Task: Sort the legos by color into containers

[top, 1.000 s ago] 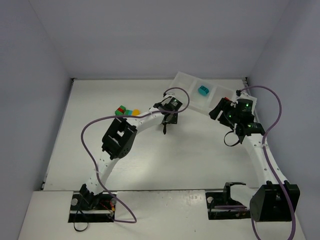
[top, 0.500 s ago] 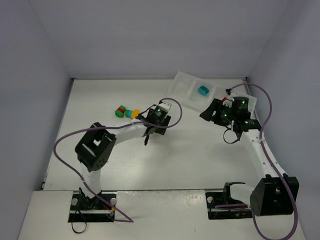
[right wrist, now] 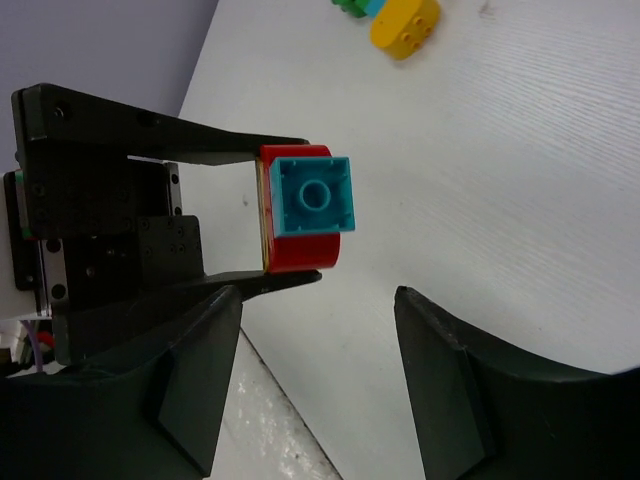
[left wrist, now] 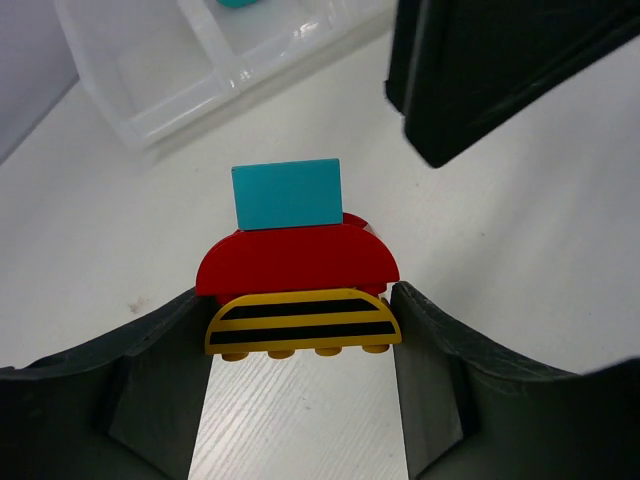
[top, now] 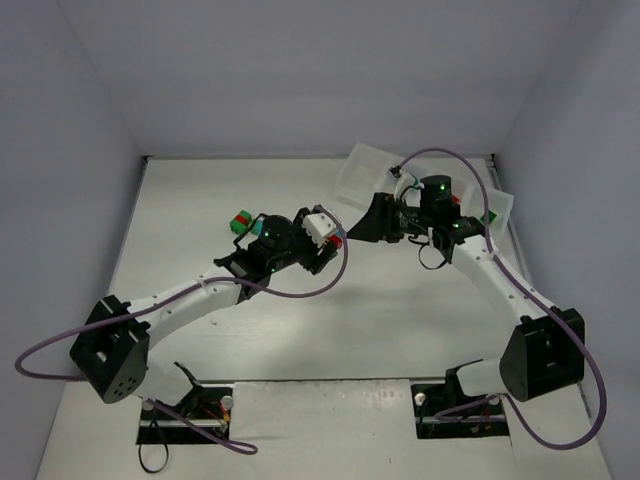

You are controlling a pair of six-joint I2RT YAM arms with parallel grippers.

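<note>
My left gripper (left wrist: 298, 302) is shut on a lego stack (left wrist: 296, 268): a yellow-and-black striped piece, a red rounded brick and a teal brick on the far end. It holds the stack above the table, seen from above near the middle (top: 335, 240). My right gripper (right wrist: 320, 335) is open and empty, facing the stack's teal end (right wrist: 314, 196) with a gap between; it also shows in the top view (top: 362, 228). The white tray (top: 356, 170) lies at the back right, partly hidden by the right arm. A teal lego (left wrist: 240, 3) lies in one compartment.
A green-and-red lego (top: 240, 222) lies on the table left of the left wrist. A yellow lego (right wrist: 405, 22) and a green one (right wrist: 350, 6) show at the top of the right wrist view. Walls enclose the table on three sides.
The left arm has risen and turned its gripper toward the right arm. The right gripper has swung left from over the tray to face the stack.
</note>
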